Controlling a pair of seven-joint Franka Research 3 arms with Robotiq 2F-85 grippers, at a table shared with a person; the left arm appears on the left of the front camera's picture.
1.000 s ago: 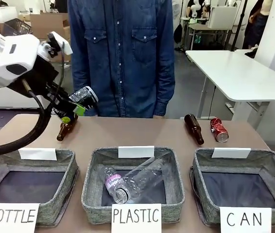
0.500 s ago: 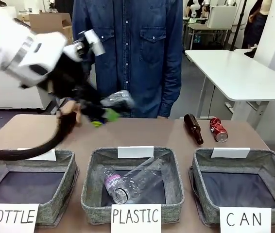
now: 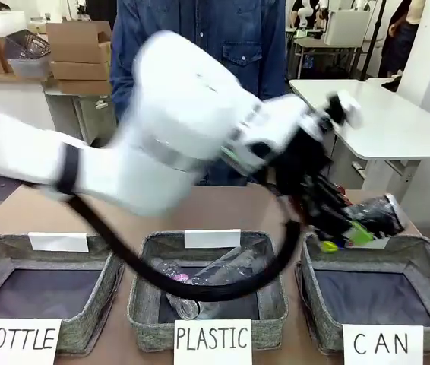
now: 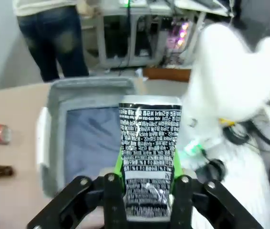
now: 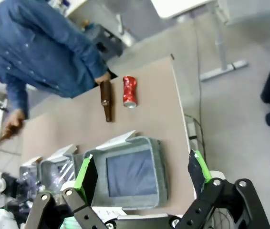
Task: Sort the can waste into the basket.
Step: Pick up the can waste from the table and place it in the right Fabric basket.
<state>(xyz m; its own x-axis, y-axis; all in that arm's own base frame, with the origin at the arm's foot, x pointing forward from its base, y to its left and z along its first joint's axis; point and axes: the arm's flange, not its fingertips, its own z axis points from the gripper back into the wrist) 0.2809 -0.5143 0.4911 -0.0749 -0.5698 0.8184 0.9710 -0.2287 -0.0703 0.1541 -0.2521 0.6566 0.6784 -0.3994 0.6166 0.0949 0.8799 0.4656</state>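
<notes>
Black-and-silver can (image 4: 149,148) is clamped between the green pads of my left hand (image 3: 355,228), the jaws pressed on its sides and its printed face toward the wrist camera. In the front view I see it in the air over the far rim of the basket (image 3: 428,262) whose sign (image 3: 382,344) reads "CAN" (the arm, stretched across from the left, is badly blurred there). From the left wrist, the basket's dark lining lies behind and below the can.

My right hand (image 5: 141,167) is spread wide with nothing between its fingers, high over the desk (image 5: 144,114). Under it the red can (image 5: 129,91) lies on its side on the desk beyond the basket, just beside a brown bottle (image 5: 106,100) but apart from it. A person (image 5: 44,43) in a denim shirt stands at the far side.
</notes>
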